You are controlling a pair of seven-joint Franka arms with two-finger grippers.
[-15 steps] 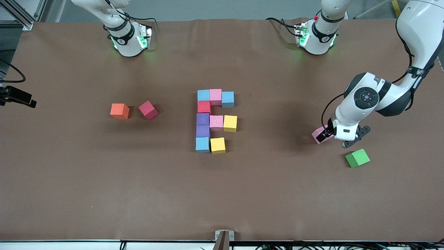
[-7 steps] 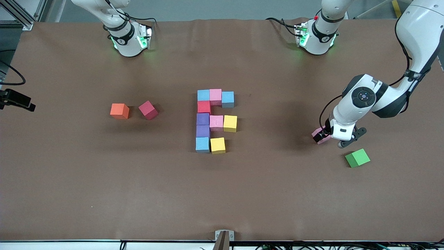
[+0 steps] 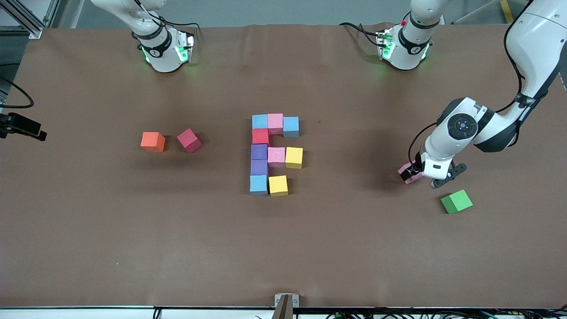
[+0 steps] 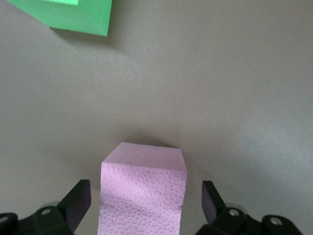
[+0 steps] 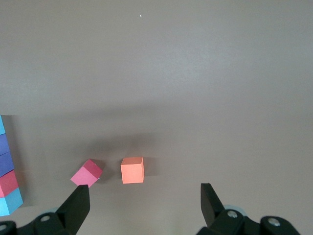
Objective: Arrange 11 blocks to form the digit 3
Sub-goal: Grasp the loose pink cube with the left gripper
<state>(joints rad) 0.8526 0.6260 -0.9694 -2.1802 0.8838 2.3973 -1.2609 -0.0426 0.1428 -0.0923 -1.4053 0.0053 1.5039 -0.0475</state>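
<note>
So the digit 3 (image 3: pixel 274 154) sits mid-table and it's only partly there: ten cubes packed together. The row farthest from the front camera goes light blue (image 3: pixel 260 121), pink (image 3: pixel 275 122), light blue (image 3: pixel 291 126). A straight column runs toward the camera on the side toward the right arm's end: red cube (image 3: pixel 260 136), two purple cubes (image 3: pixel 259 152), then a light blue one at the near end. The middle bar is a pink cube and a yellow cube (image 3: pixel 294 157); the nearest bar is just the light blue corner plus one yellow cube (image 3: pixel 278 185), so it's one cube short.

The loose pink cube (image 3: pixel 408 172) rests on the table toward the left arm's end, well apart from the figure. The left gripper (image 3: pixel 421 173) is down around it, fingers (image 4: pixel 78 202) spread wide on either side with visible gaps in the left wrist view, so it's straddling the cube, not squeezing it. A green cube (image 3: pixel 456 201) lies near it, a bit nearer the camera.

Toward the right arm's end there's an orange cube (image 3: pixel 153 141) and, just beside it, a dark pink/crimson cube (image 3: pixel 189 140) turned at an angle, both apart from the figure. The right gripper (image 5: pixel 144 205) shows at the left edge of the front view, hanging high above that end of the table with its fingers wide apart and nothing in them; that arm is just waiting.
</note>
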